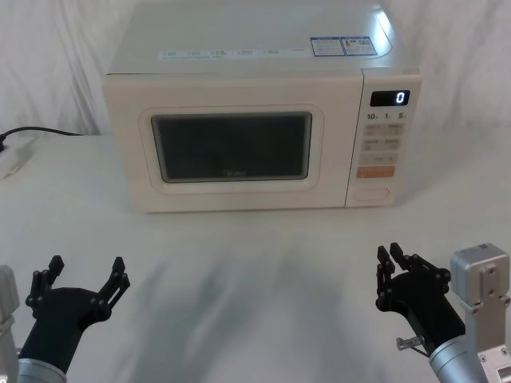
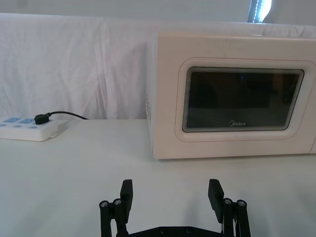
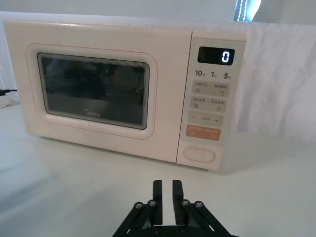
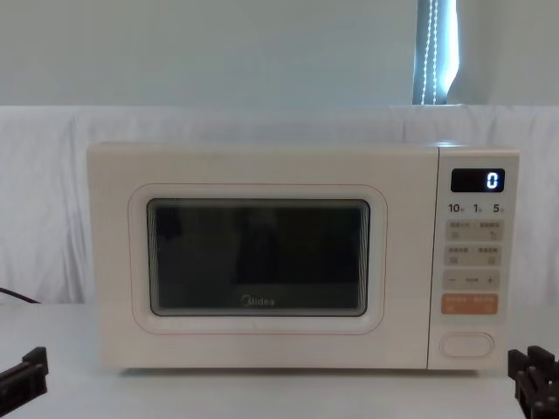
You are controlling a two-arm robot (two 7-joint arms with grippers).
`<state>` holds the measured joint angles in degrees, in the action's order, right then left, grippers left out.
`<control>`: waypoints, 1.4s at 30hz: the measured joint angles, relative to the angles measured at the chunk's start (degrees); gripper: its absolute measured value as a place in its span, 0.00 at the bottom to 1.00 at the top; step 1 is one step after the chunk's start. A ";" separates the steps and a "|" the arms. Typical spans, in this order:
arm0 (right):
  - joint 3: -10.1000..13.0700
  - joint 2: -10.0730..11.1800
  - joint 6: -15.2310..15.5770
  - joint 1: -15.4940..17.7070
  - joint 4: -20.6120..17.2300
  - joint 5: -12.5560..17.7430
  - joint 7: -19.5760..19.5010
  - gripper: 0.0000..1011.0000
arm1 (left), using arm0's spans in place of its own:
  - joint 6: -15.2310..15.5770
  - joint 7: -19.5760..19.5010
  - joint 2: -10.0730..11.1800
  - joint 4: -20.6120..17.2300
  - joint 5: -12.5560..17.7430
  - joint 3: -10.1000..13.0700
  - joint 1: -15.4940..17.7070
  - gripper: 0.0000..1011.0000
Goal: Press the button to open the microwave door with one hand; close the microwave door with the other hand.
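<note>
The cream microwave (image 1: 239, 60) stands at the back of the white table, its display showing 0. The microwave door (image 1: 231, 148) (image 2: 242, 101) (image 3: 94, 89) (image 4: 258, 257) is closed flush with the front. The button (image 1: 371, 193) (image 3: 200, 154) (image 4: 467, 345) is the wide cream pill at the bottom of the right-hand control panel. My left gripper (image 1: 88, 267) (image 2: 171, 192) hovers open near the table's front left, well short of the door. My right gripper (image 1: 390, 257) (image 3: 167, 190) is nearly shut and still closing, empty, at the front right, roughly in line with the button but a good distance from it.
A white power strip (image 1: 12, 155) (image 2: 27, 129) with a black cable lies at the left, beside the microwave. An orange key (image 3: 203, 133) sits just above the button. Bare white tabletop (image 1: 247, 271) lies between the grippers and the microwave.
</note>
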<state>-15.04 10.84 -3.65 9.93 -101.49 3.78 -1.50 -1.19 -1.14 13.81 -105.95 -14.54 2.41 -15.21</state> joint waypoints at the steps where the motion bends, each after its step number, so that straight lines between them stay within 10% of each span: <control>1: 0.00 0.00 0.00 0.00 0.00 0.00 0.00 0.15 | 0.00 0.00 0.00 0.00 0.00 0.00 0.00 0.99; 7: 0.00 0.00 0.00 0.00 0.00 0.00 0.00 0.00 | 0.00 0.00 0.00 0.00 0.00 0.00 0.00 0.99; 24: 2.89 -3.48 2.88 -2.55 3.41 1.40 3.87 0.00 | 0.00 0.00 0.00 0.00 0.00 0.00 0.00 0.99; 42: 4.84 -6.77 3.75 -13.13 15.82 1.86 7.86 0.00 | 0.00 0.00 0.00 0.00 0.00 0.00 0.00 0.99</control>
<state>-10.20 4.07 0.11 -3.20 -85.68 5.64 6.36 -1.19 -1.14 13.81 -105.95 -14.54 2.41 -15.21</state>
